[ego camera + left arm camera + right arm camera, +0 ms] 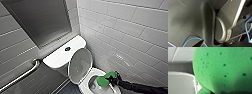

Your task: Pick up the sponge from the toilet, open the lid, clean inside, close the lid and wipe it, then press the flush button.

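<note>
The right fingers (114, 79) pinch the green sponge (103, 80) over the toilet (58, 57) bowl; beyond the fingers the lid (80, 64) stands raised.

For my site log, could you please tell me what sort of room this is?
Likely a restroom: a white toilet with its lid raised, a wall grab bar, white wall tiles.

A metal grab bar (20, 75) slants along the tiled wall (125, 31).
</note>
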Robot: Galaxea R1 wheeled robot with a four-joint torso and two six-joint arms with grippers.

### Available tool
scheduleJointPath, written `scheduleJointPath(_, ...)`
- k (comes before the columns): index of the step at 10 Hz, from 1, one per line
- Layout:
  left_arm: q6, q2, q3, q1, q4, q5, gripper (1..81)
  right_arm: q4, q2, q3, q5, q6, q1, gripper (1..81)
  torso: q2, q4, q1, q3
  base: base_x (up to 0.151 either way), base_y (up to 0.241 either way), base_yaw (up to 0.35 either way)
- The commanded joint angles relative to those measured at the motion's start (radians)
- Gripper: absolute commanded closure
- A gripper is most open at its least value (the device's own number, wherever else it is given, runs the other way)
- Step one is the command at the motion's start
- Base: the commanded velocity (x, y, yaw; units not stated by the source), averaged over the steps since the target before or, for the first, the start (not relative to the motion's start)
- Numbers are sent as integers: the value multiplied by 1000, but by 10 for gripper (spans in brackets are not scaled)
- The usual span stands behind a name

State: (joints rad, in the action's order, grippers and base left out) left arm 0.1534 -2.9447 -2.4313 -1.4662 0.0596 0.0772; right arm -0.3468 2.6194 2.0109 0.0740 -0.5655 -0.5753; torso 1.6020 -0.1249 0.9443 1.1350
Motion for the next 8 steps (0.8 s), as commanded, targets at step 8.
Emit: scheduleJointPath(8,-2,10,-2,-23,-15,88,10,58,382,414,-168,-5,229,811,0,0,0,0,0,0,0)
